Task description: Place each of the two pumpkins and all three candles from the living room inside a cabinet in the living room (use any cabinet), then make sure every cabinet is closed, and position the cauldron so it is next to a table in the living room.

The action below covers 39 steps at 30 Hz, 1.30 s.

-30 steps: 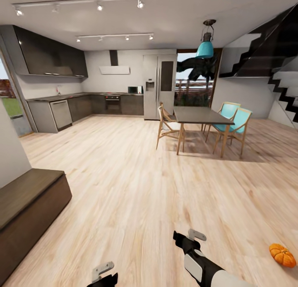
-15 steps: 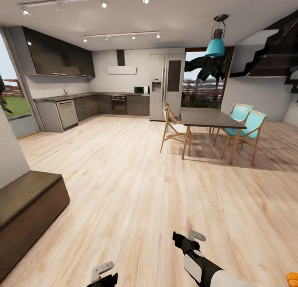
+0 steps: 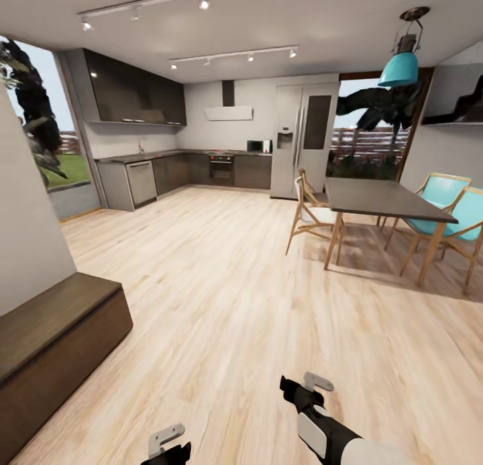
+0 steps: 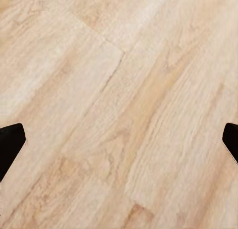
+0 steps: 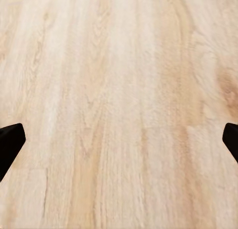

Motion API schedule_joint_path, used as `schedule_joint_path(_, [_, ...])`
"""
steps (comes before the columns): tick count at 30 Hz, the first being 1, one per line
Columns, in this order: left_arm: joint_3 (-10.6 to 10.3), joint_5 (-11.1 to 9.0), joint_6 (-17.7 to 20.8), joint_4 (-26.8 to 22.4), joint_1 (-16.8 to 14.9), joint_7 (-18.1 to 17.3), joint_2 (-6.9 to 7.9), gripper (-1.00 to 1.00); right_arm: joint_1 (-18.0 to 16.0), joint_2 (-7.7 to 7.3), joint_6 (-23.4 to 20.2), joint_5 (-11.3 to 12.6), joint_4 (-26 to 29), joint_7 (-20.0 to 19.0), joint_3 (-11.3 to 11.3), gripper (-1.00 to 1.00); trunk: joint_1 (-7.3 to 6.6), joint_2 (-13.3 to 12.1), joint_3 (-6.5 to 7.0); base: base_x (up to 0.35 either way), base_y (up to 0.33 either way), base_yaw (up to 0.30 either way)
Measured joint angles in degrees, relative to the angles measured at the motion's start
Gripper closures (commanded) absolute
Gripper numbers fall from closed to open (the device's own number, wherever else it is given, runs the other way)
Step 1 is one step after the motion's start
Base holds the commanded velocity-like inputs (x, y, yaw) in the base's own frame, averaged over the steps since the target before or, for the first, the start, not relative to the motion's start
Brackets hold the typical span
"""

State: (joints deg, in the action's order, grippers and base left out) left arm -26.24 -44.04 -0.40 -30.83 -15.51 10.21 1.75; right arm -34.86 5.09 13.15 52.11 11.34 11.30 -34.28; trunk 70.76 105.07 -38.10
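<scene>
Cabinet (image 3: 47, 331) beside bare wooden floor (image 3: 221, 304)

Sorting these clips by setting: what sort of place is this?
Likely an open-plan home: a kitchen with a fridge at the back, a dining table with chairs, and a low dark cabinet on wood flooring.

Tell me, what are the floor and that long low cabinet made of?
The floor looks like pale wood planks; grain lines and plank joints show. The cabinet looks like dark-brown wood with a matte finish and faint grain on top, though it could be veneer.
</scene>
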Motion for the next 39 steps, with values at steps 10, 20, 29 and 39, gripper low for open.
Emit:
schedule_joint_path(10, [0.0, 0.0, 0.0, 0.0, 0.0, 0.0, -0.01, -1.0, 0.0, -0.05, 0.0, 0.0, 0.0, 0.0, 0.1, -1.0, 0.0, 0.0, 0.0, 0.335, -0.053, 0.276])
schedule_joint_path(20, [0.0, 0.0, 0.0, 0.0, 0.0, 0.0, 0.0, -1.0, 0.0, 0.02, 0.0, 0.0, 0.0, 0.0, 0.0, -1.0, 0.0, 0.0, 0.0, 0.298, -0.177, 0.276])
schedule_joint_path(29, [0.0, 0.0, 0.0, 0.0, 0.0, 0.0, -0.02, -1.0, 0.0, 0.03, 0.0, 0.1, -0.2, 0.1, 0.0, -1.0, 0.03, 0.0, 0.0, 0.219, -0.181, 0.276])
schedule_joint_path(39, [0.2, 0.3, -0.2, 0.0, 0.0, -0.1, 0.01, -1.0, 0.0, 0.02, 0.0, 0.1, -0.1, 0.1, -0.1, -1.0, 0.04, 0.0, 0.0, 0.009, -0.125, 0.276])
